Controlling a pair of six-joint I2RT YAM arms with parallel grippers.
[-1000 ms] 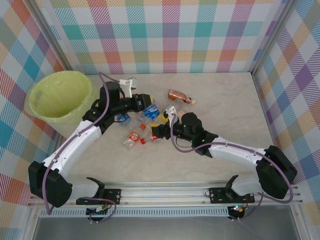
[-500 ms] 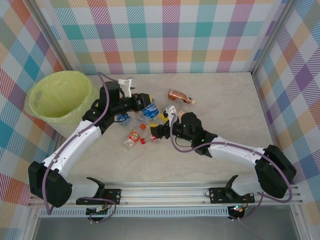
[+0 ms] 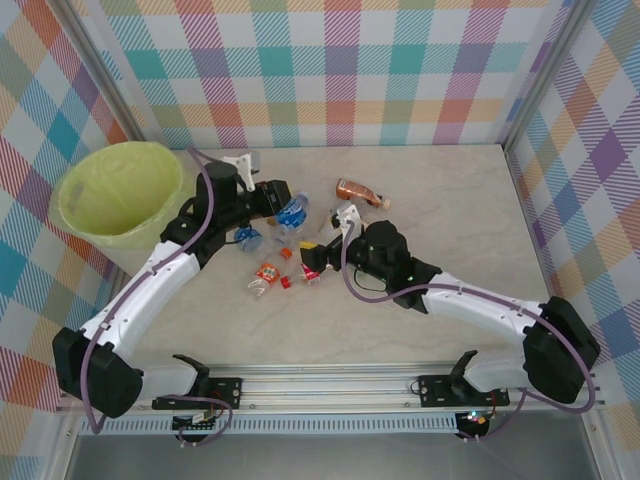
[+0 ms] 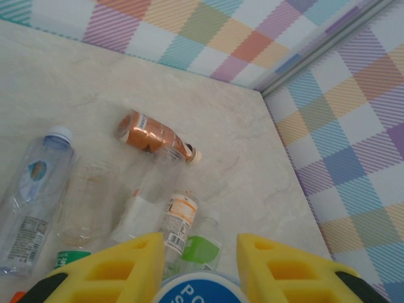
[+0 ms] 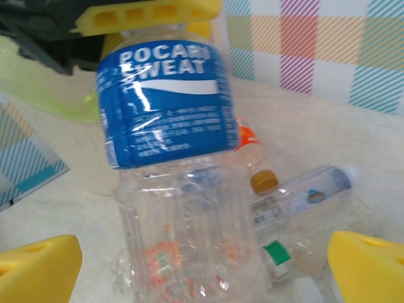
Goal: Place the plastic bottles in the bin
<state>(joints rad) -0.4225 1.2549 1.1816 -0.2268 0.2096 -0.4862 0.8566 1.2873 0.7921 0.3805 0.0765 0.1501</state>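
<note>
Left end effector (image 4: 199, 268) clamps a blue-labelled bottle (image 5: 165, 107); right end effector (image 5: 202, 265) gapes wide beside it. Bare counter (image 3: 460, 215) lies right, bin (image 3: 62, 200) far left.

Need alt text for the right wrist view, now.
A clear bottle with a blue Pocari Sweat label sits centre frame, its top gripped by the left gripper. The right gripper is open, yellow fingers at the bottom corners; more bottles lie on the table behind.
</note>
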